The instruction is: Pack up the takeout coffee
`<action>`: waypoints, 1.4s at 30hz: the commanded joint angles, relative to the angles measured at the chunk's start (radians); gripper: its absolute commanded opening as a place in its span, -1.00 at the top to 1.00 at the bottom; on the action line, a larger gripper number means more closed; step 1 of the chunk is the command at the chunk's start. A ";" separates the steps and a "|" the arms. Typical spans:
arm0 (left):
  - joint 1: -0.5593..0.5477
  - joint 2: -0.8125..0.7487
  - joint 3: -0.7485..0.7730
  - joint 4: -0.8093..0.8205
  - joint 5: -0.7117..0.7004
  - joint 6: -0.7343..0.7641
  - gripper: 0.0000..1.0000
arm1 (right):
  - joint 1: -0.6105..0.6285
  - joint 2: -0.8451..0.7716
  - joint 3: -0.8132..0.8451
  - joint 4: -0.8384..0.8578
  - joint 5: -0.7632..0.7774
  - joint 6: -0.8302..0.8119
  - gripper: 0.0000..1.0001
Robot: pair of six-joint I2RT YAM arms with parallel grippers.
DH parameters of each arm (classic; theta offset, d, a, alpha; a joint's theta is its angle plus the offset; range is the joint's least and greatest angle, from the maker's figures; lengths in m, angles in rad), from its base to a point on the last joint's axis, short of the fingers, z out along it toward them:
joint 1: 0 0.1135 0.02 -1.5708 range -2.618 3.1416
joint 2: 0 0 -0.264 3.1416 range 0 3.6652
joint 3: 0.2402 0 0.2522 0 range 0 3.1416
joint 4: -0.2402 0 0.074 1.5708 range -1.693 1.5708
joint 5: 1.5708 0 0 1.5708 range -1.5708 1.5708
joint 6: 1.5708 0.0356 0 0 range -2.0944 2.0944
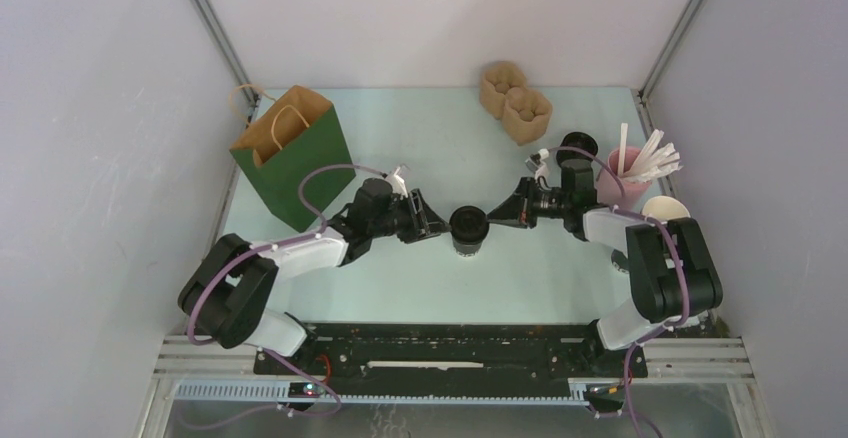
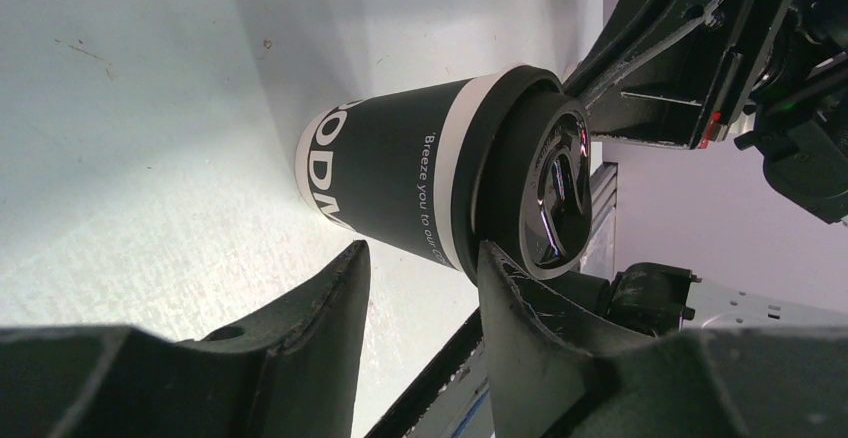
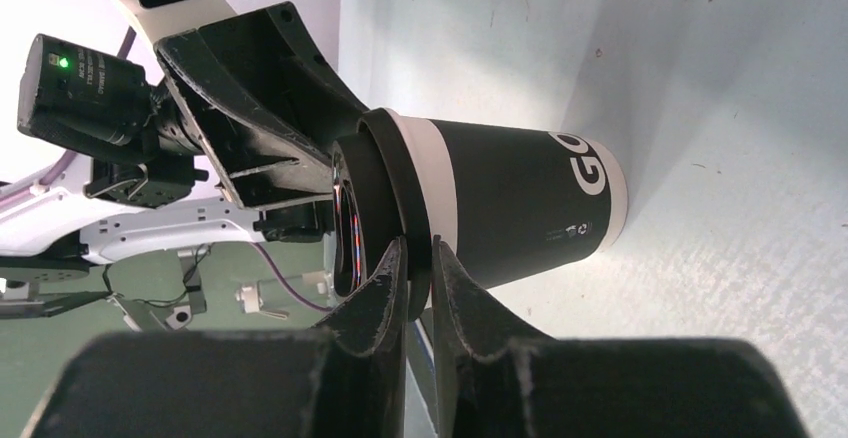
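The takeout coffee (image 1: 468, 228) stands upright on the table between my two grippers, a dark-and-white paper cup with a black lid. In the left wrist view the cup (image 2: 400, 178) sits just beyond my left gripper (image 2: 422, 258), which is open; one fingertip is at the lid's rim, the other is clear of the wall. In the right wrist view my right gripper (image 3: 418, 250) is closed thin on the lid's rim of the cup (image 3: 510, 203). In the top view the left gripper (image 1: 435, 226) is left of the cup and the right gripper (image 1: 497, 216) is right of it.
An open green paper bag (image 1: 295, 153) stands at the back left. A cardboard cup carrier (image 1: 515, 101) lies at the back. A pink cup of white straws (image 1: 625, 173) and lidless paper cups (image 1: 665, 208) stand at the right, behind the right arm.
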 commanded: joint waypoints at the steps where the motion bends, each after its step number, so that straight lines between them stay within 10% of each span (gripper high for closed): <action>1: -0.003 0.055 -0.051 -0.150 -0.096 0.066 0.05 | 0.038 0.093 -0.011 -0.199 0.240 -0.032 0.67; 31: 0.016 -0.190 -0.006 -0.190 -0.054 0.077 -0.14 | 0.100 -0.067 0.270 -0.460 0.201 -0.143 0.20; 38: 0.116 -0.275 0.012 -0.270 -0.124 0.144 -0.60 | 0.080 -0.030 0.335 -0.294 0.296 -0.115 -0.80; 42: 0.150 -0.221 0.083 -0.273 -0.198 0.201 -0.84 | 0.091 0.115 0.387 -0.049 0.377 -0.089 -0.99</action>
